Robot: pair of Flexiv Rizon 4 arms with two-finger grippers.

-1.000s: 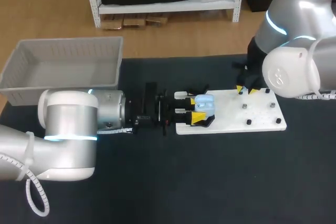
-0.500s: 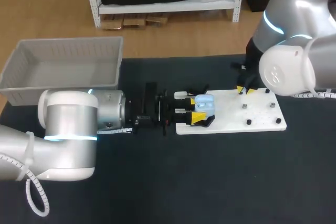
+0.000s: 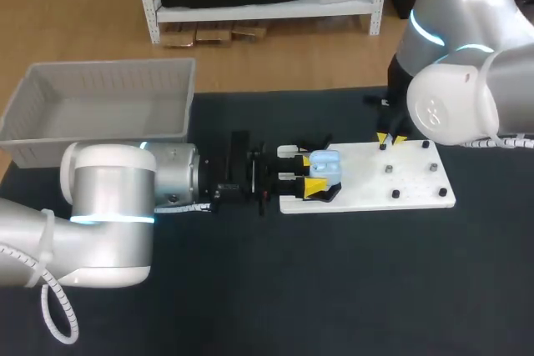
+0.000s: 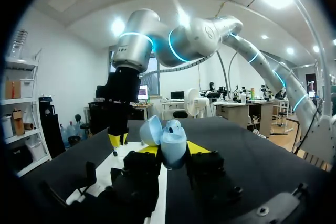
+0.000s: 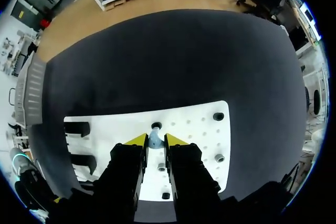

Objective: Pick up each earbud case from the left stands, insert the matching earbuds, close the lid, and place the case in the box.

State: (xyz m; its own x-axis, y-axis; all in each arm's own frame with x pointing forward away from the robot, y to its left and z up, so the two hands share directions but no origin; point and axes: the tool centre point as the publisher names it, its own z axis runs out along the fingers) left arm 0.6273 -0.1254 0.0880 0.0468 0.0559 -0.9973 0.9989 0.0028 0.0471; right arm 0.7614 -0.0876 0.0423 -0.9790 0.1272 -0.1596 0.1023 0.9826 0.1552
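A light blue earbud case with its lid up sits between the yellow tips of my left gripper, which is shut on it over the left end of the white board. In the left wrist view the case stands upright in that gripper. My right gripper hangs over the board's far edge. In the right wrist view a small light blue earbud is pinched between its fingers, just above a black peg.
A grey box stands at the table's far left. The board carries several small black pegs and black stands at its left end. Black tabletop surrounds the board.
My right gripper has closed in on the earbud and lifted slightly off the board's far edge. The left arm with the case has stayed still.
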